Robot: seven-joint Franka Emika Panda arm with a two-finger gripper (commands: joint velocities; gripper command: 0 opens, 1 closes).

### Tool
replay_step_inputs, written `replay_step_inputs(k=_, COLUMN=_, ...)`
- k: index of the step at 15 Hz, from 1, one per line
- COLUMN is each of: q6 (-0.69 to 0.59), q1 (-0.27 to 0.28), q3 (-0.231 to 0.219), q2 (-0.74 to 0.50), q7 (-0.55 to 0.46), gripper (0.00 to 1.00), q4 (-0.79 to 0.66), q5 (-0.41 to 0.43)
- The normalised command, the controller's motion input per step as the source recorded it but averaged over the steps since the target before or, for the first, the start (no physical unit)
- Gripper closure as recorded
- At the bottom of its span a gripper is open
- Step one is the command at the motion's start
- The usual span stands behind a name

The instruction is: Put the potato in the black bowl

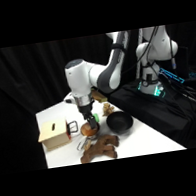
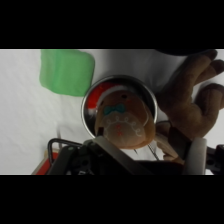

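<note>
While lowered over silver pot [image 2: 120, 112], claw [image 1: 91, 123] pinching potato [image 2: 124, 126], reddish-brown, held inside pot rim. Black bowl [image 1: 119, 121] just right of it on counter [image 1: 142, 142]. Dark brown lumpy thing [image 1: 99, 149] in front, wooden box [image 1: 54, 135] left.
</note>
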Motion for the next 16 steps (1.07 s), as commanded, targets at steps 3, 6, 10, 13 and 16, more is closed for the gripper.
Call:
replay_step_inputs(k=3, q6=0.15, q1=0.065, q3=-0.079, q2=0.21, q7=0.01, gripper=0.00, q4=0.15, q5=-0.002)
replay_step_inputs(k=6, q6=0.13, q1=0.071, q3=-0.074, q2=0.12, q7=-0.01, gripper=0.17, q4=0.12, q5=0.004)
replay_step_inputs(k=10, q6=0.13, q1=0.057, q3=-0.066, q2=0.09, q7=-0.03, gripper=0.52, q4=0.11, q5=0.021)
replay_step_inputs(k=13, q6=0.10, q1=0.013, q3=-0.036, q2=0.10, q7=-0.08, gripper=0.75, q4=0.12, q5=0.065)
replay_step_inputs(k=16, q6=0.06, q1=0.005, q3=-0.035, q2=0.10, q7=-0.09, gripper=0.95, q4=0.15, q5=0.072)
